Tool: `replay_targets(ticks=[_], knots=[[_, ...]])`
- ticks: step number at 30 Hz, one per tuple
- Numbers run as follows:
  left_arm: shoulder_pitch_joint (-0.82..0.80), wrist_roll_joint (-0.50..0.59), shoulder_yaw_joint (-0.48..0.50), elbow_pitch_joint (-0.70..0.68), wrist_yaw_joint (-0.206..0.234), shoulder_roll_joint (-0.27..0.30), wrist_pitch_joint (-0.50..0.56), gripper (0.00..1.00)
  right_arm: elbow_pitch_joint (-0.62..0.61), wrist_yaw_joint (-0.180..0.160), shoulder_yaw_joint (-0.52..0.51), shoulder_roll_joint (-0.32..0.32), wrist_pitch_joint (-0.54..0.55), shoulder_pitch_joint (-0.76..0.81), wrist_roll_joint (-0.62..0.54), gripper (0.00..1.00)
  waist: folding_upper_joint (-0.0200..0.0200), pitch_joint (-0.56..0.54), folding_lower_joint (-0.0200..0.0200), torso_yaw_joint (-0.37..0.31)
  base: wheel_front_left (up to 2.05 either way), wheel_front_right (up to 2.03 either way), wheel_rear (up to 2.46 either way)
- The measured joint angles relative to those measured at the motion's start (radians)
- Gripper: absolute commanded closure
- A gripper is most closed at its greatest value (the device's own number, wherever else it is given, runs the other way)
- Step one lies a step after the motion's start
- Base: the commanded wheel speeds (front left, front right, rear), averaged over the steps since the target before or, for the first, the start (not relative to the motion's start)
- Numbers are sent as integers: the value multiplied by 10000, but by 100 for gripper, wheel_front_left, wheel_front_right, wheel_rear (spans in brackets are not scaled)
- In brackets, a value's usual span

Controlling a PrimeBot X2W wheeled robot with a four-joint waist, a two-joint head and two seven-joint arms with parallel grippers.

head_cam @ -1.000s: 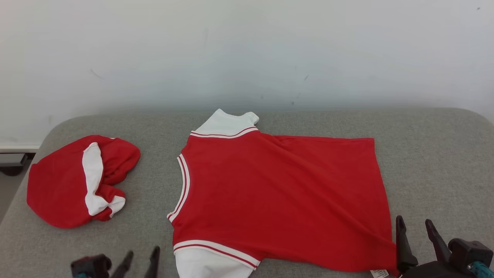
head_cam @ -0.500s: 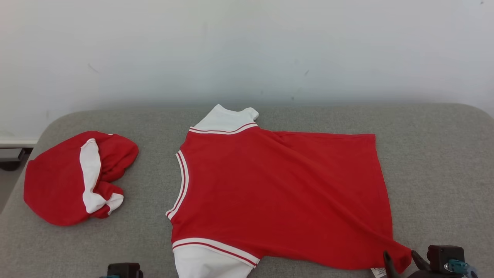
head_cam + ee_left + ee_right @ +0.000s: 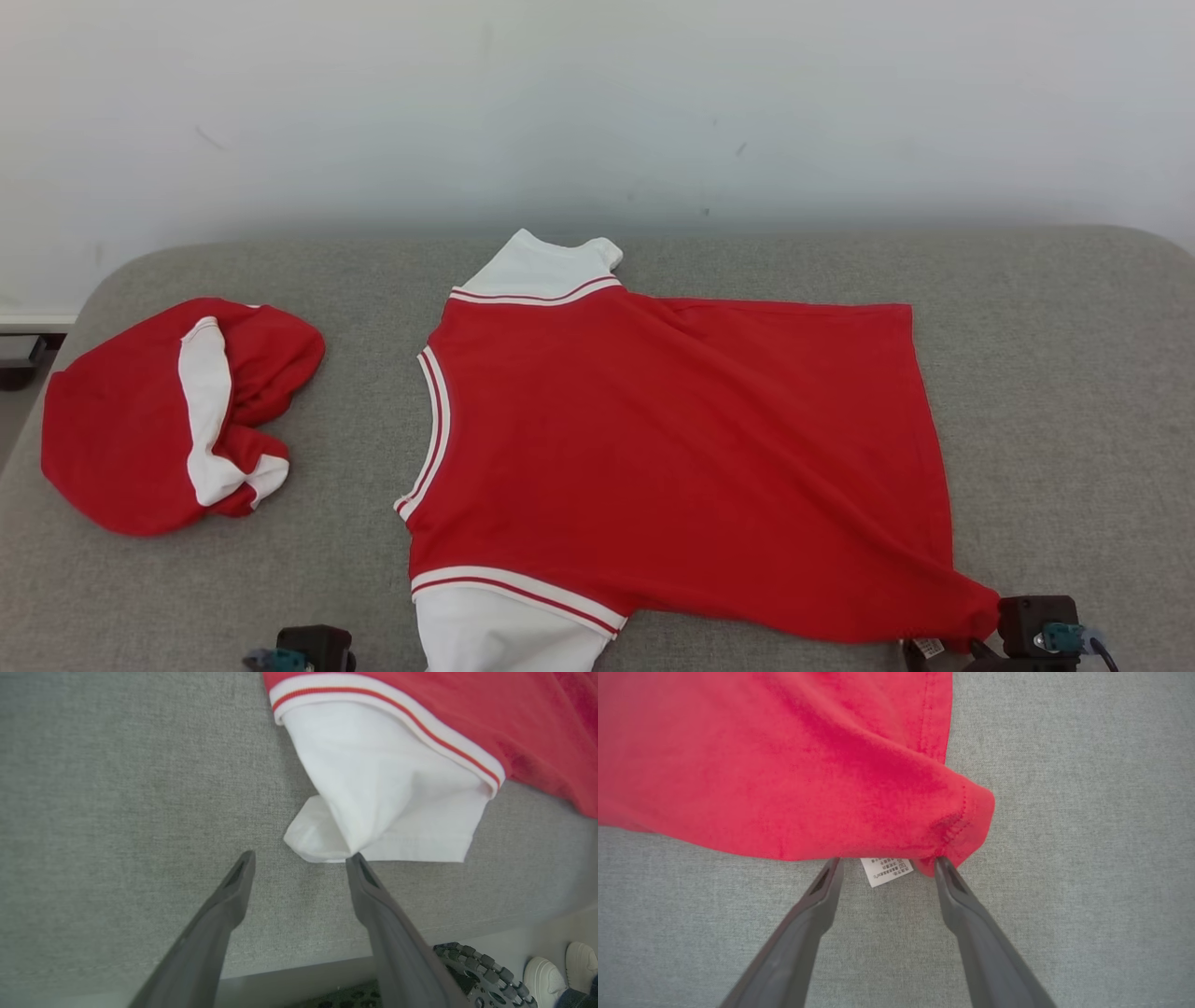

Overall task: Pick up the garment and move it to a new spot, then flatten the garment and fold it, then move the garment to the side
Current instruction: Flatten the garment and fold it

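A red shirt point(image 3: 672, 448) with white sleeves and striped trim lies spread on the grey cushion point(image 3: 1055, 373), collar to the left. Its near white sleeve point(image 3: 387, 788) hangs toward the front edge. My left gripper point(image 3: 299, 858) is open just short of that sleeve, with its right fingertip touching the sleeve's folded edge. My right gripper point(image 3: 887, 861) is open at the near right hem corner point(image 3: 962, 816), which bulges up. A white care label point(image 3: 886, 870) lies between the tips. Nothing is held.
A second red and white garment point(image 3: 168, 420) lies crumpled at the cushion's left end. A pale wall point(image 3: 597, 112) stands behind. The cushion's front edge is close below my left gripper. Beyond it are the floor, a dark studded wheel point(image 3: 476, 970) and a person's white shoes point(image 3: 546, 975).
The whole head picture has shifted, so the camera moved. Both grippers have dropped toward the bottom edge. The shirt's near right hem corner is now drawn out toward my right gripper.
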Motion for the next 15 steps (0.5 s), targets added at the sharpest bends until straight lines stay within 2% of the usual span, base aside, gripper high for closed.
replay_targets(ticks=[15], knots=[[-372, 0, -159, 639, -38, -209, 54, 0, 932, -21, -226, 2, 180, -508, -12, 0, 0, 161, 0, 54, 0, 0, 0]])
